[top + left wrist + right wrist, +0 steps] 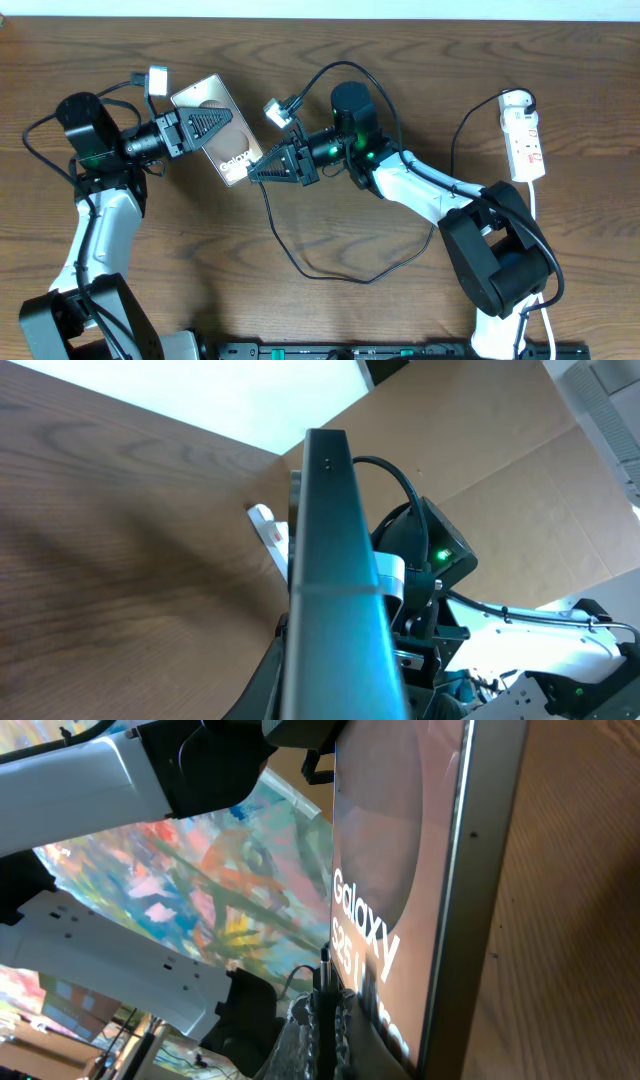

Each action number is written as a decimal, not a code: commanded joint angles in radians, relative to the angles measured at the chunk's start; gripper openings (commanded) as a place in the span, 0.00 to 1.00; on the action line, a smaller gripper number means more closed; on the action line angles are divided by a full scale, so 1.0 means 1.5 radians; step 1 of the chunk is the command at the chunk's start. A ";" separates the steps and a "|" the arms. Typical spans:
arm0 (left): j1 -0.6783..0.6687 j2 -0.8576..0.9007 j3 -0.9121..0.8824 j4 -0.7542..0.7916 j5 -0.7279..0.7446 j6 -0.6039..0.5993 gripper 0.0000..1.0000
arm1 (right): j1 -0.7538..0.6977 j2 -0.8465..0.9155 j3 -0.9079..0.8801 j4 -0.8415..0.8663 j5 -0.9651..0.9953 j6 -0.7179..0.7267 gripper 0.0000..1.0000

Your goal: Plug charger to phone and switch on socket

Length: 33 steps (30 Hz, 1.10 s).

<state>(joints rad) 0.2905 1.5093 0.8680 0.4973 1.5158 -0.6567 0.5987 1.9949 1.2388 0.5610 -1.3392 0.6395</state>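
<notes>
The two arm bases sit along the bottom edge of the overhead frame, on the wooden table (300,40). Just above them the charger (330,278) lies in a slack loop across the lower middle. One end climbs to the right gripper (252,174); the other runs up the right side toward the socket (522,135).

The right gripper, left of centre, is clenched on the charger's plug. In its wrist view the thin tip stands up from between the jaws, close against the glossy face of the phone (203,97), beside the "Galaxy" lettering. Whether the tip is in the port cannot be told.

The left gripper (222,127), in the upper left, grasps the phone across its middle. The phone is tilted, with its lettered end meeting the right gripper. The left wrist view shows the phone edge-on, upright in mid frame.

Farthest off, at the upper right, the socket lies flat, well apart from both grippers. A white plug sits at its top end, and a white cord (536,200) leaves its lower end.
</notes>
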 commanded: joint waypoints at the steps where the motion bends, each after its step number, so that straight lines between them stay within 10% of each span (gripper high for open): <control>1: -0.004 -0.007 0.001 0.003 0.038 -0.006 0.06 | -0.005 -0.004 0.011 -0.003 0.009 -0.012 0.01; 21: 0.088 -0.007 0.001 0.015 0.037 -0.034 0.07 | 0.022 -0.004 0.010 -0.276 0.061 -0.189 0.01; 33: 0.086 -0.007 0.001 0.015 0.037 -0.213 0.08 | 0.018 -0.005 0.011 -0.489 0.440 -0.126 0.01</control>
<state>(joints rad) 0.4179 1.5093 0.8680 0.5121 1.5433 -0.8886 0.6281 1.9949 1.2446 -0.1432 -0.8734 0.4168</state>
